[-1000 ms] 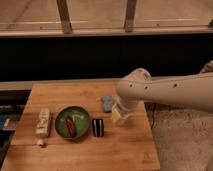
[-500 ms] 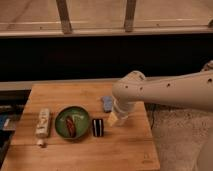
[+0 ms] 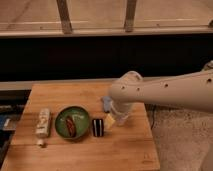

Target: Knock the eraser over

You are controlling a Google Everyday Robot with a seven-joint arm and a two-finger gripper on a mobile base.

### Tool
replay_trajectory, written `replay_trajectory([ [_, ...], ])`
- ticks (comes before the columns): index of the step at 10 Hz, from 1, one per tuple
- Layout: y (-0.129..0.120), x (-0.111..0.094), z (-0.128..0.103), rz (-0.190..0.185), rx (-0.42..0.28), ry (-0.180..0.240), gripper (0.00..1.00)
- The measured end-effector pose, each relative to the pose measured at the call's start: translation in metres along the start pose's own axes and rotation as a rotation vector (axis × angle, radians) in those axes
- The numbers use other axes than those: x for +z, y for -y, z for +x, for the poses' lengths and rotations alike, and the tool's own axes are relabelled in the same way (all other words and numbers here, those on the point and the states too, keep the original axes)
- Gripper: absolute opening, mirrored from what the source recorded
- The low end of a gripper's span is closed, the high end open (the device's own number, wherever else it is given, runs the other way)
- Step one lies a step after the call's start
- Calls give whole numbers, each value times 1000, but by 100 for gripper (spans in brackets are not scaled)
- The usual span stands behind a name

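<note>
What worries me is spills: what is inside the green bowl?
A reddish-brown item lies in the bowl; anything beneath it is covered. The gripper hangs outside the bowl, close beside the eraser.

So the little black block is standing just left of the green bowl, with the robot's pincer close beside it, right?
Not quite. The camera view shows the eraser standing just right of the green bowl, not left. The pincer is indeed close beside it, on the side away from the bowl.
</note>
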Motion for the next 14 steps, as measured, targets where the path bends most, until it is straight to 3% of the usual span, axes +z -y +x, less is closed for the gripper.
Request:
replay_trajectory([
  [3, -23, 3, -2, -26, -50, 3, 74],
  [6, -31, 10, -6, -51, -68, 4, 74],
  [11, -40, 18, -16, 72, -45, 4, 74],
  [14, -35, 24, -24, 167, -13, -14, 74],
])
